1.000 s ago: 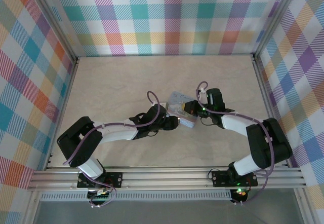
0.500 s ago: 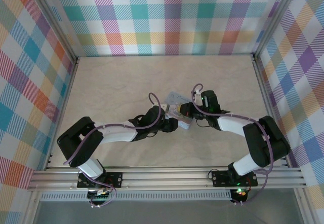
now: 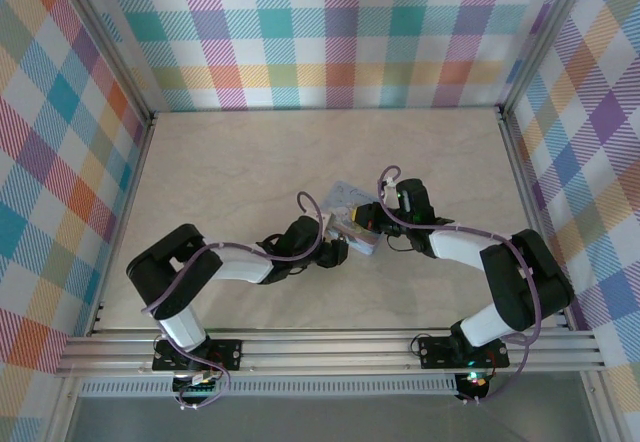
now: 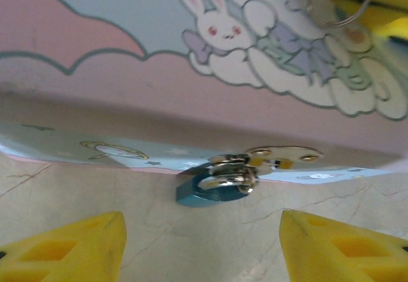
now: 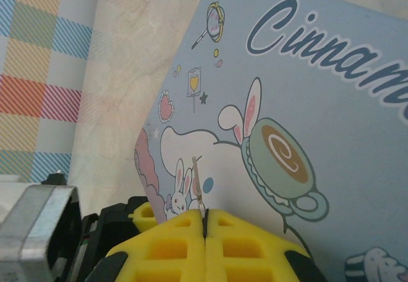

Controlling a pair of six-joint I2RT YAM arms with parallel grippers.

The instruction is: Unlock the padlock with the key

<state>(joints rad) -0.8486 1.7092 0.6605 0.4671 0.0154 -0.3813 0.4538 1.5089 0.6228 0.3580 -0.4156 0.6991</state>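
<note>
While right fingers (image 5: 172,244) pinch the key (image 5: 198,189), left fingers (image 4: 70,247) flank the padlock (image 4: 210,189).

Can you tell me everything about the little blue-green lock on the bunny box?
The padlock is a small teal block, metal by its look, with a shiny silver shackle looped through the clasp on the front side of the pale blue tin. The shackle looks shut. The lock hangs tilted at the tin's lower edge, just above or on the table; I cannot tell which. The left end effector has its yellow fingers spread open in front of it, not touching it.
</note>
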